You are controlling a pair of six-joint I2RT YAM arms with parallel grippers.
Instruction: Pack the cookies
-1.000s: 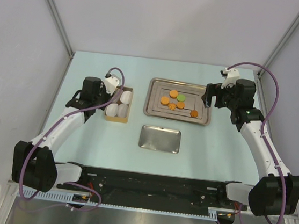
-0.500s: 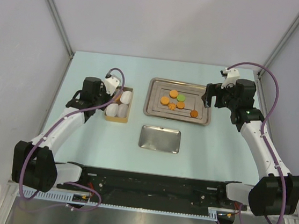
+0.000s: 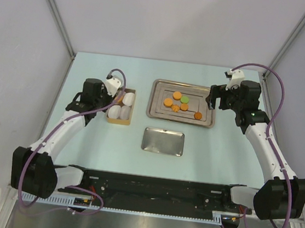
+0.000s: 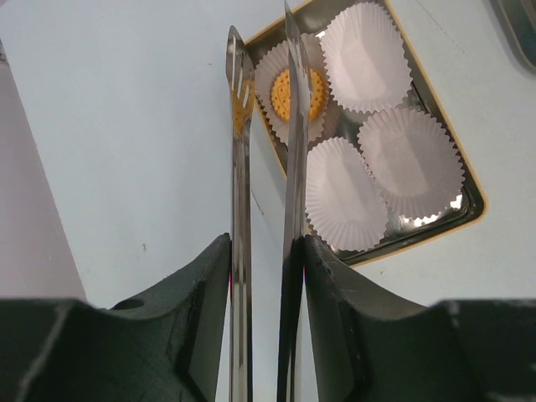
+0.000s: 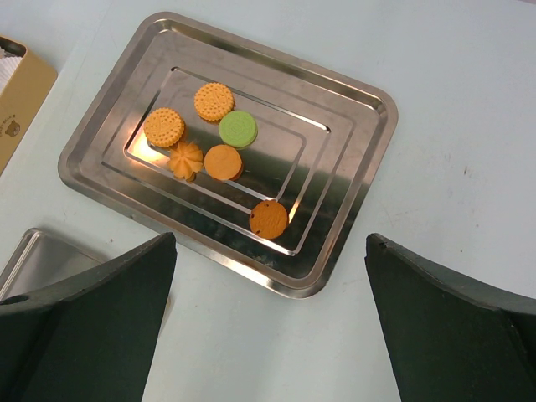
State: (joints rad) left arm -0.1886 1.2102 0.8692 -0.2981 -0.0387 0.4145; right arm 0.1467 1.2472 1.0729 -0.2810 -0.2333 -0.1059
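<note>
Over the box (image 4: 470,182), left gripper (image 4: 264,251) clamps tongs (image 4: 239,167), tips parted above one cupped cookie (image 4: 315,90); right gripper (image 5: 270,335) hangs wide open near the tray (image 5: 356,167) of cookies (image 5: 223,162), likely keeping clear.

Cookies (image 5: 223,162) bunched mid tray (image 5: 347,167) — rim bare, cups (image 4: 368,54) crowd box (image 4: 419,233), seemingly touching

Bright, even overhead light; mild glare on steel tray (image 5: 335,167).

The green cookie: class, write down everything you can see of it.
The green cookie is a small, flat, round disc, matte pale green, whole. It lies flat near the middle of the steel tray, edge against a ridged orange cookie, with a plain orange cookie close beside. Nothing else touches it.
</note>
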